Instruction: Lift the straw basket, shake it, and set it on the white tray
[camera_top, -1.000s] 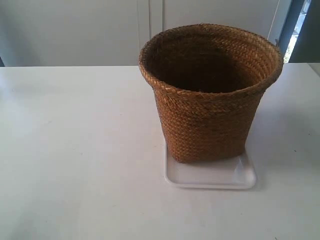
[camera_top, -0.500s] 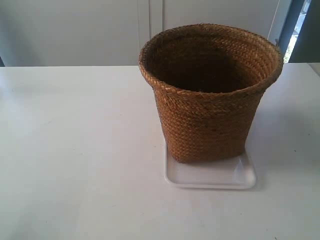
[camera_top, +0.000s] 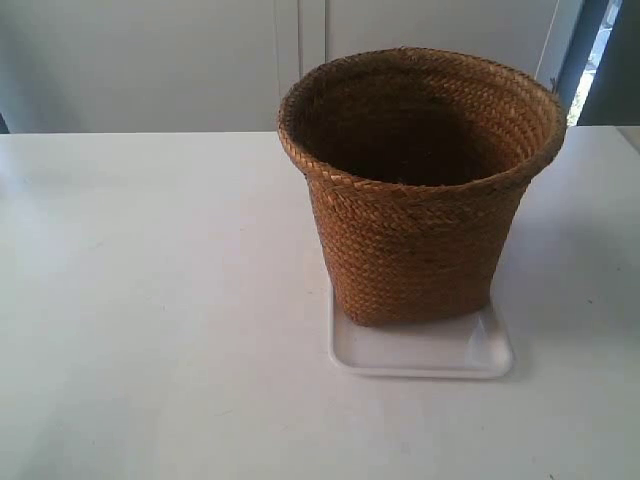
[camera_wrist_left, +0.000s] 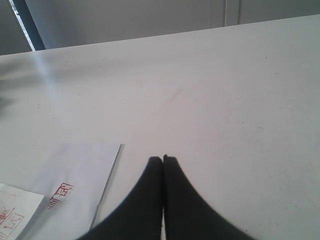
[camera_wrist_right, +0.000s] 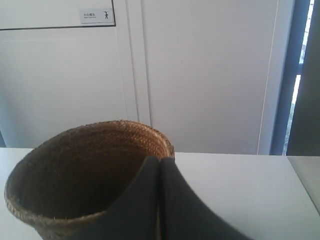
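Evidently nothing is being moved: over the last second the basket (camera_top: 420, 200) is being seen in the same spot, right of centre in the exterior frame, standing upright on the tray (camera_top: 420, 358). No arm is being shown in that view. Both pincers are being held with fingers pressed together and empty. The left pincer (camera_wrist_left: 163, 159) is being kept over bare worktop (camera_top: 150, 300) beside a printed sheet (camera_wrist_left: 75, 185), and the right pincer (camera_wrist_right: 160, 160) is being pointed toward the basket's rim. Judged from this, the placing is already done and the task is being brought to its close. The base is being carried toward the tray's upper-left part, so a bare strip is being left along the lower and right rim. Wide open worktop is being left at the frame's left and bottom, while the worktop's far edge is running behind the basket across the upper frame.
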